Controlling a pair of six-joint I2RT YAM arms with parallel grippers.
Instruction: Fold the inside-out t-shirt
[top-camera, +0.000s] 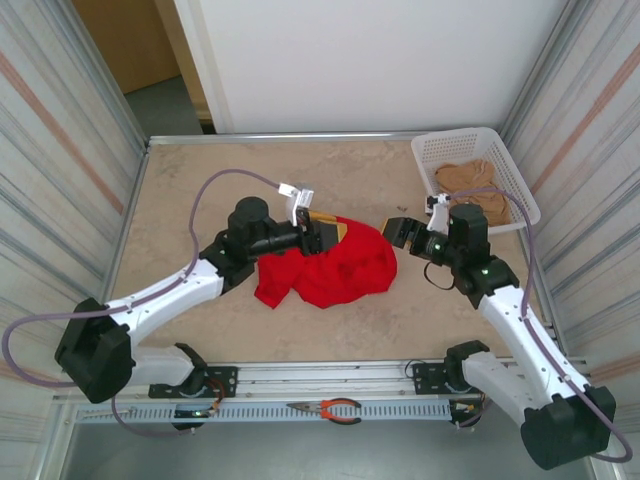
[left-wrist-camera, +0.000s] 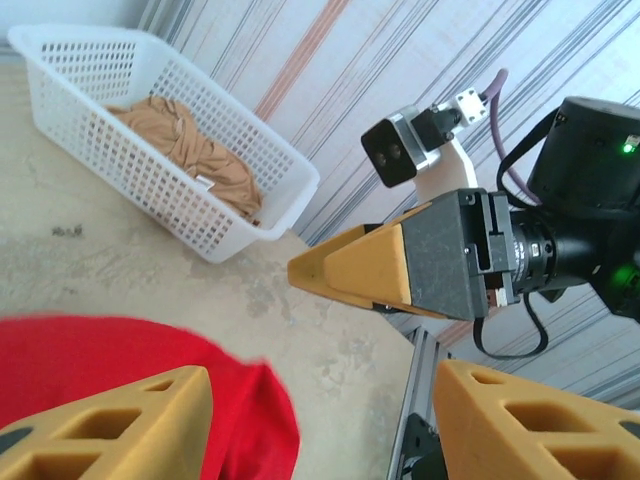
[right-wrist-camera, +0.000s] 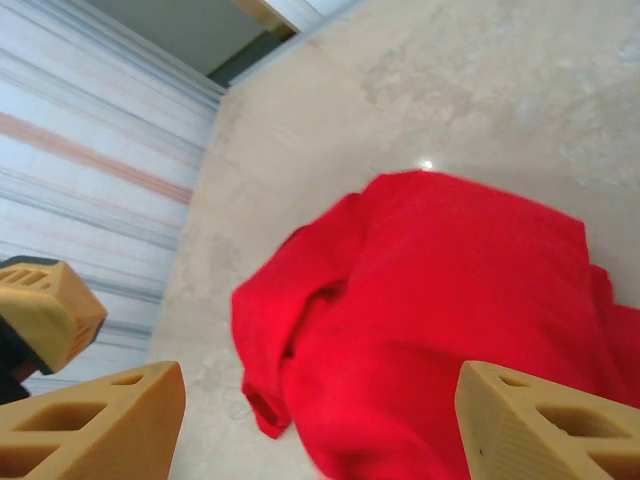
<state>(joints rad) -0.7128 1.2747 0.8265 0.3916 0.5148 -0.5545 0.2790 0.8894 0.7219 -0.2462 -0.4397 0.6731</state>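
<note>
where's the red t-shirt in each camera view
Top external: the red t-shirt lies crumpled at the centre of the picture.
Left wrist: it fills the bottom left corner.
Right wrist: it spreads from the centre to the right edge, bunched up.
Shared landmark: the white basket is at the top right in the top external view and at the upper left in the left wrist view.

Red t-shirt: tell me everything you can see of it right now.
The t-shirt is bright red, soft-looking fabric, crumpled in a loose heap with folds, not spread flat; a flap trails at its near-left corner. It lies on the beige table, near its middle. The open left end effector hangs over its far-left edge, the open right end effector just off its far-right edge; neither grips it.
</note>
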